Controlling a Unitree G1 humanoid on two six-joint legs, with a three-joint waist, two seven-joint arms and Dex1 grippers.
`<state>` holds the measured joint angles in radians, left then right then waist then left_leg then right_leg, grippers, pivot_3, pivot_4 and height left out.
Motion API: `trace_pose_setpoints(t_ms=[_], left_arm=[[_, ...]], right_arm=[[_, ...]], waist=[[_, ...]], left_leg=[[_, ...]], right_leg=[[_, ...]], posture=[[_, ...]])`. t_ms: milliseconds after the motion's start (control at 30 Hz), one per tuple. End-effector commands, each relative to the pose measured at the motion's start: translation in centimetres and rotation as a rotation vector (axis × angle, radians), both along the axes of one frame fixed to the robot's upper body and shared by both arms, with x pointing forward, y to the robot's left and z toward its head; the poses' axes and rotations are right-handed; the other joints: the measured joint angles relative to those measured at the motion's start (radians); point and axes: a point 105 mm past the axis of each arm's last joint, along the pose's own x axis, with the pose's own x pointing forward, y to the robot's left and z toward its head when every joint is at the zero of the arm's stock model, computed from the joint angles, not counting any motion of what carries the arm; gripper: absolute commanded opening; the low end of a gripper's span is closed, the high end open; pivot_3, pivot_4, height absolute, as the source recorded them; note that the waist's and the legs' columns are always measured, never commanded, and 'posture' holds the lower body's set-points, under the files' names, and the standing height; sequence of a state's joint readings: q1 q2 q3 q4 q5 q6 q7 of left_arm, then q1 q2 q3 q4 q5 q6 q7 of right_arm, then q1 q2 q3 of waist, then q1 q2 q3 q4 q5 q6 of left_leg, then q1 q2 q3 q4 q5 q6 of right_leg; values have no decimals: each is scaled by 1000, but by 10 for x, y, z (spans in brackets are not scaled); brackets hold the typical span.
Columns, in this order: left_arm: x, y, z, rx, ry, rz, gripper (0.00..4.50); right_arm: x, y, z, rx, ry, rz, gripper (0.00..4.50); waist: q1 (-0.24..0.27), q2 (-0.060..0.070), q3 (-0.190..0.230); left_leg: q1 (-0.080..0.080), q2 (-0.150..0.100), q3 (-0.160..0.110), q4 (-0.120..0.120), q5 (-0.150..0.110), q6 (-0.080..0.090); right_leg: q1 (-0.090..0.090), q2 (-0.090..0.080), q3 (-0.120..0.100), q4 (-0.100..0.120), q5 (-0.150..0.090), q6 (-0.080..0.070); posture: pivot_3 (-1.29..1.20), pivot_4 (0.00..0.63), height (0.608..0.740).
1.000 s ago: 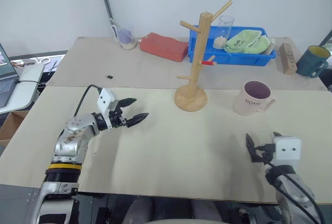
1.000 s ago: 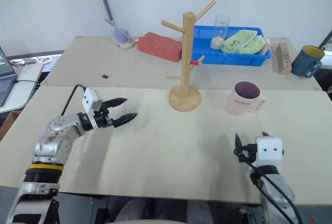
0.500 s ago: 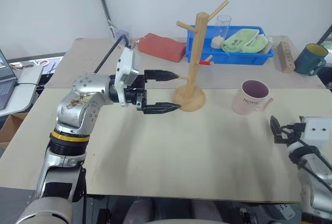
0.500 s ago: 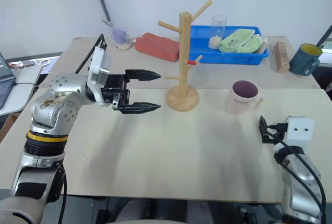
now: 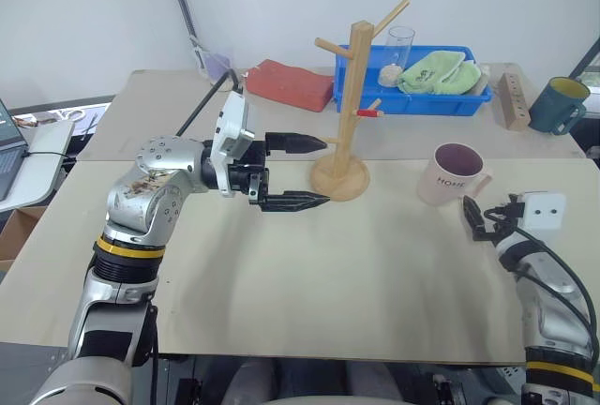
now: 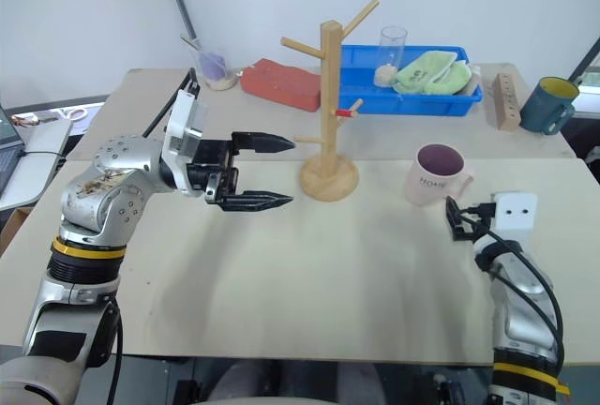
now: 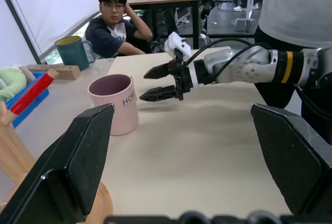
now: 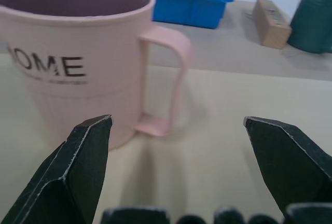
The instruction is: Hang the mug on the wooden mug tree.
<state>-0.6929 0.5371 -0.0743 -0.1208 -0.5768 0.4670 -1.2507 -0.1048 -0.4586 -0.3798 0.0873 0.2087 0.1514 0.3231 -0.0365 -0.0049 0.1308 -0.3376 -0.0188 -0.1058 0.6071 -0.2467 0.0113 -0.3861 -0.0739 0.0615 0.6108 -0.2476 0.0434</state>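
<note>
The right gripper [image 6: 457, 218] has been carried forward across the table over the last second and is now set level just short of the pale pink mug [image 5: 454, 174], which stands upright on the tabletop directly ahead of its fingertips. Its jaws are spread as wide as they go and nothing is held or touched; in the right wrist view the mug's loop handle [image 8: 174, 81] sits between the two black fingers [image 8: 78, 172], still apart from both. This is judged to be the approach for a grasp at the handle side, with the grasp itself not yet made.

The left gripper [image 5: 305, 171] has been raised and swung in towards the wooden mug tree [image 5: 349, 105], and now hangs level beside it, fingers wide apart and empty, the lower fingertip well above the round base. The mug stands well beyond the tree from this gripper, so the hanging is judged wholly ahead.
</note>
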Motion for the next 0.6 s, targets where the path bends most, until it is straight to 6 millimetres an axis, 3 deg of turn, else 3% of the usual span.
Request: trace_pose_setpoints(t_ms=[33, 600], left_arm=[[-8, -2, 8, -15, -24, -23, 4500], [-10, -4, 9, 1, -31, -32, 4500]], right_arm=[[4, -1, 16, -40, -59, 8, 4487], [21, -14, 15, -75, -62, 3, 4487]], waist=[[0, 0, 0], [-5, 0, 0]], left_leg=[[0, 0, 0, 0, 0, 0], [0, 0, 0, 0, 0, 0]], right_leg=[[0, 0, 0, 0, 0, 0], [0, 0, 1, 0, 0, 0]], posture=[[0, 150, 740], [0, 150, 740]])
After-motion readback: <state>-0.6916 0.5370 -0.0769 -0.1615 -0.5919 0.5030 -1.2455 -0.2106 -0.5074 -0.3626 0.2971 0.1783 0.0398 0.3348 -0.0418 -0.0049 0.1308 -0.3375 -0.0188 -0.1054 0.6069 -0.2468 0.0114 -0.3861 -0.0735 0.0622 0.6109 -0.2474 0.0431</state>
